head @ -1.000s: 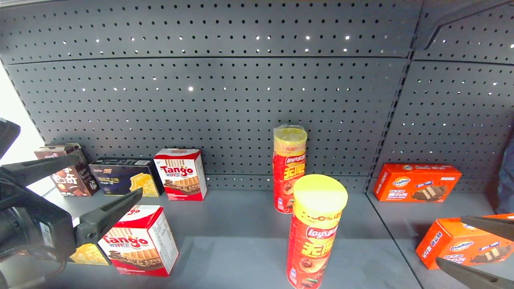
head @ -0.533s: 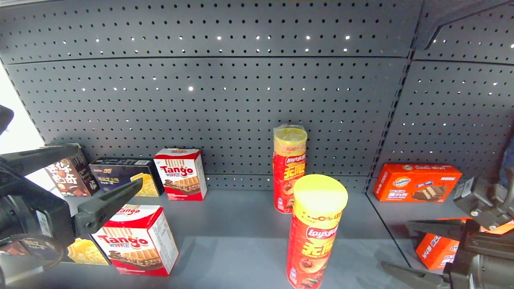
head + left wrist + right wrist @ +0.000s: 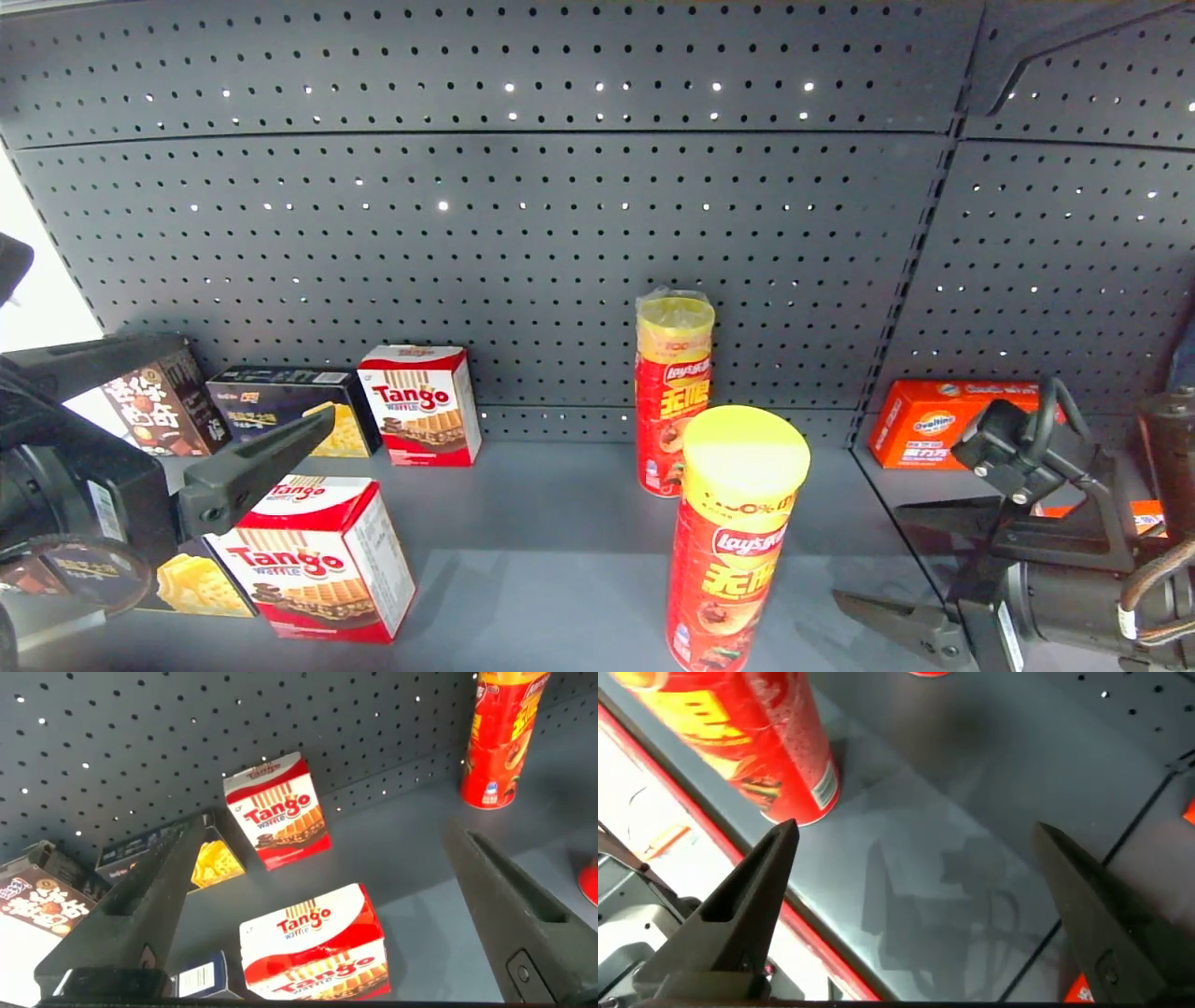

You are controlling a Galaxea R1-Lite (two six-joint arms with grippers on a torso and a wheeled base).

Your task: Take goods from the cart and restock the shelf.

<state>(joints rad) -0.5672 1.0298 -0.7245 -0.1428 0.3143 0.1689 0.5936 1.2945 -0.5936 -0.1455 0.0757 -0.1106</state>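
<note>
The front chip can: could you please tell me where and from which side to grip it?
Probably best to grip the front chip can on its red wall at mid-height, coming level from its right, where the open right hand is. It stands upright, tall and round, with bare shelf on that side.

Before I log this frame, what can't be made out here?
- Head view: the front orange box is mostly behind the right gripper and its arm.
- Head view: the yellow-fronted box is largely covered by the left gripper.
- Right wrist view: the front chips can has its upper part cut off by the picture edge.
</note>
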